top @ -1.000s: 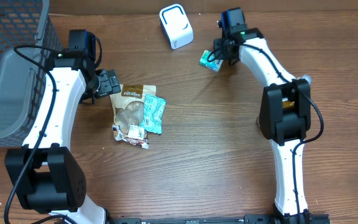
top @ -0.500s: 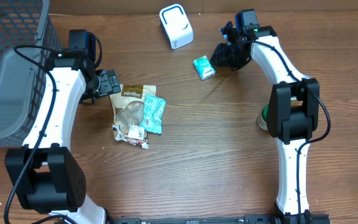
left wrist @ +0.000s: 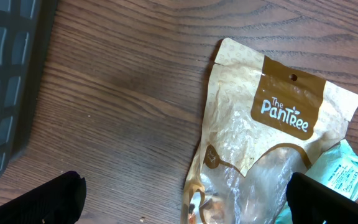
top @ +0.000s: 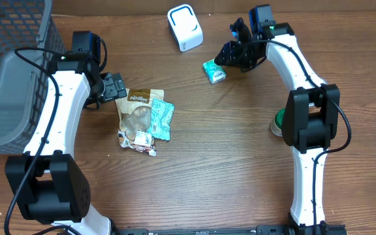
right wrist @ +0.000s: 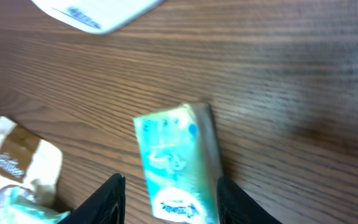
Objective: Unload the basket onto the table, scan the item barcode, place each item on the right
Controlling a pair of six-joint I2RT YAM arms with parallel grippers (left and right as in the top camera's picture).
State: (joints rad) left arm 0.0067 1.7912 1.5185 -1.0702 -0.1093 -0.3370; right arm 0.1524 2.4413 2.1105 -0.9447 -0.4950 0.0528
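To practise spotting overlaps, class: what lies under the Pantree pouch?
A teal packet lies on top of the Pantree pouch along one side. Anything below the pouch is covered.

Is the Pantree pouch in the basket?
No, the Pantree pouch lies on the table, outside the basket.

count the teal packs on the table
2. One teal pack lies alone by the right gripper, near the white scanner. The other teal pack lies near the left gripper, overlapping the Pantree pouch. More could be hidden beneath that pouch.
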